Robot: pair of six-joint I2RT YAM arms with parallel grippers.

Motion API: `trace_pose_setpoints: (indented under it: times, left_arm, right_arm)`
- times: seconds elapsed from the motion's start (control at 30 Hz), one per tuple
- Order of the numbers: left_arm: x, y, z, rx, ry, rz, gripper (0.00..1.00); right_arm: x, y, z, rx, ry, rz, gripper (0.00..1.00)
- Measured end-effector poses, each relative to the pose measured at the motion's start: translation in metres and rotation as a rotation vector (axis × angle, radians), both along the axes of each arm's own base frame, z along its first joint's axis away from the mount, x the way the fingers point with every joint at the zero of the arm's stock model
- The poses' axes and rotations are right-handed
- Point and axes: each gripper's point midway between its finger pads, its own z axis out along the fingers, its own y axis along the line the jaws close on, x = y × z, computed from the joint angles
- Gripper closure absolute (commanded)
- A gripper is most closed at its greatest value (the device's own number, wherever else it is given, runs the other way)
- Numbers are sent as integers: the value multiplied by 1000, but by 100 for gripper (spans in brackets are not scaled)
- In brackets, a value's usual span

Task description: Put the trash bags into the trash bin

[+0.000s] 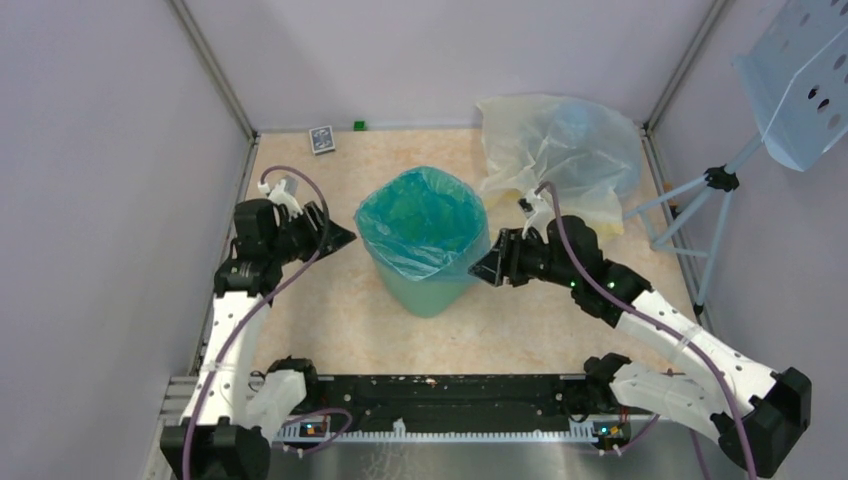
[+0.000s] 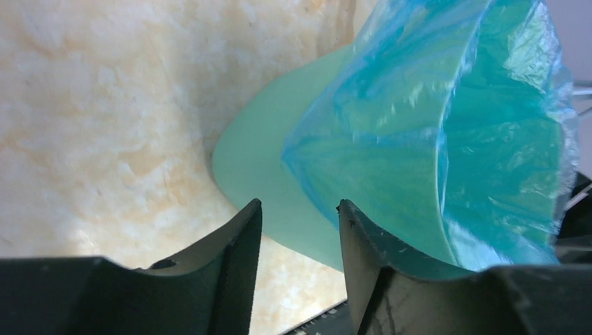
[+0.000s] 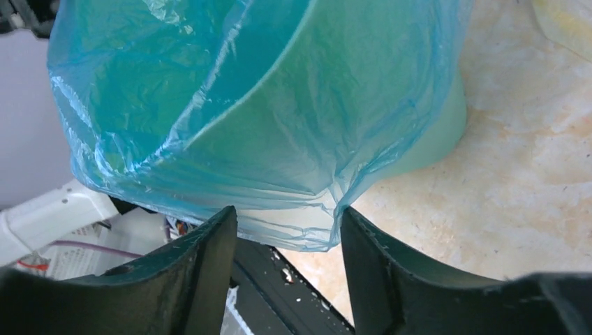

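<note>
Two risks stand out, the bigger one tied to the pile of pale yellowish and light blue bags heaped behind and to the right of the bin. Each of those looks bulkier than the bin, so a shallow pinch would likely lift one layer only, or let the film spill back over the rim. Next comes the bin itself — light plastic, narrower at the base, standing on the table. With a gripper close on either side, a nudge or a tug on the film could tip or slide it. The blue bag lines the bin, its mouth folded over the rim and hanging partway down the walls. That skirt looks loose and uneven, and such thin film could slip inward off the rim or snag on a fingertip. Left gripper sits just left of the bin, jaws spread with nothing between them; its wrist view shows the bin wall and blue bag beyond the gap, apart from the fingers. Right gripper sits just right of the bin, jaws likewise spread — the blue bag's hem hangs right before the gap, unpinched, and whether it brushes those fingers I cannot tell.
</note>
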Motion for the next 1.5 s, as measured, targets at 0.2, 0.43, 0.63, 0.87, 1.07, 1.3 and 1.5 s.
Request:
trace_pose_setpoints:
  times: [0.2, 0.43, 0.63, 0.87, 1.07, 1.3, 1.5]
  left_arm:
    - [-38, -17, 2, -262, 11, 82, 42]
    - [-63, -37, -22, -637, 155, 156, 42]
    - [-59, -38, 4, -757, 142, 177, 42]
    - [-59, -36, 15, -864, 183, 242, 46]
    - [-58, -43, 14, -893, 228, 252, 46]
    - [-59, -67, -2, -890, 307, 222, 49]
    - [-59, -83, -14, -898, 335, 207, 54]
  right_arm:
    - [-13, -15, 0, 132, 68, -120, 34]
    - [-28, -16, -30, 413, 266, -235, 33]
    - [-29, -4, -17, 591, 356, -288, 42]
    - [-25, 21, -12, 744, 481, -357, 46]
    - [-20, 32, -12, 794, 512, -393, 56]
    - [-11, 37, 8, 840, 479, -393, 80]
    - [-11, 38, 15, 859, 471, -385, 100]
